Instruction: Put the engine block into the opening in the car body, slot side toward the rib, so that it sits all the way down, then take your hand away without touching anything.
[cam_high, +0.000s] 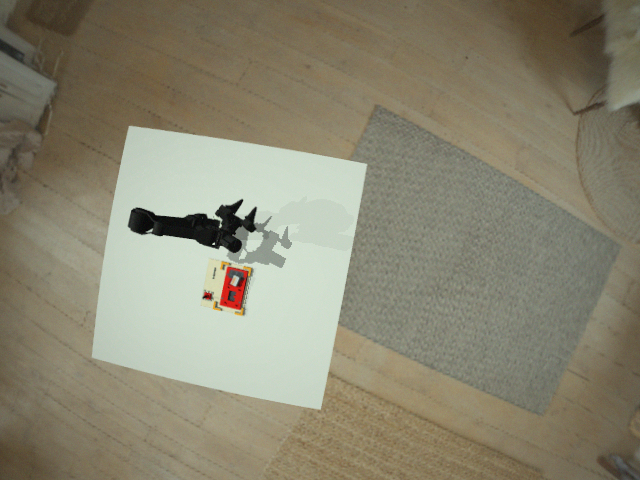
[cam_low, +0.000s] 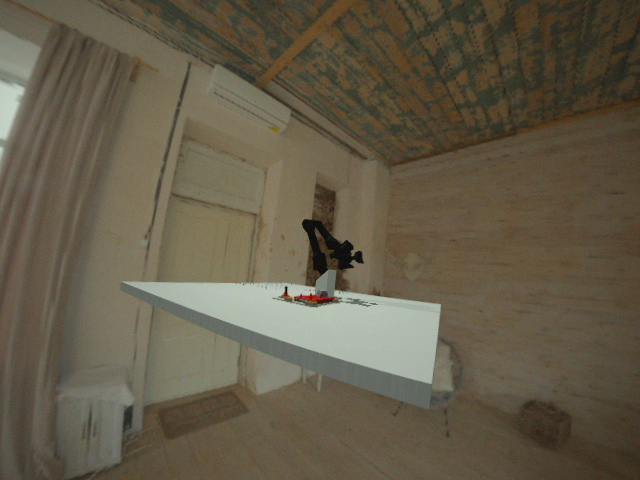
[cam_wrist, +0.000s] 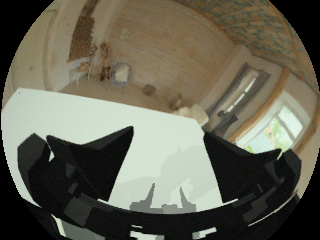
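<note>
The red car body (cam_high: 225, 298) (cam_low: 306, 298) lies on a cream plate (cam_high: 209, 281) with orange corner brackets. A grey piece with a pale top (cam_high: 236, 279) sits at the car body's upper end in the top view; it looks like the engine block. In the exterior view a grey piece (cam_low: 323, 293) stands a little above the red. How deep it sits and which way its slot faces are too small to tell. A dark recess (cam_high: 232, 296) shows beside it. My gripper (cam_high: 248, 204) (cam_wrist: 169, 132) is open and empty, raised above the table, away from the car body.
A small red part with a black pin (cam_high: 207, 295) (cam_low: 285, 292) stands at the plate's corner. A pale upright block (cam_low: 325, 283) shows behind the car body in the exterior view. The white table (cam_high: 170, 330) (cam_low: 372, 330) ends well beyond the plate.
</note>
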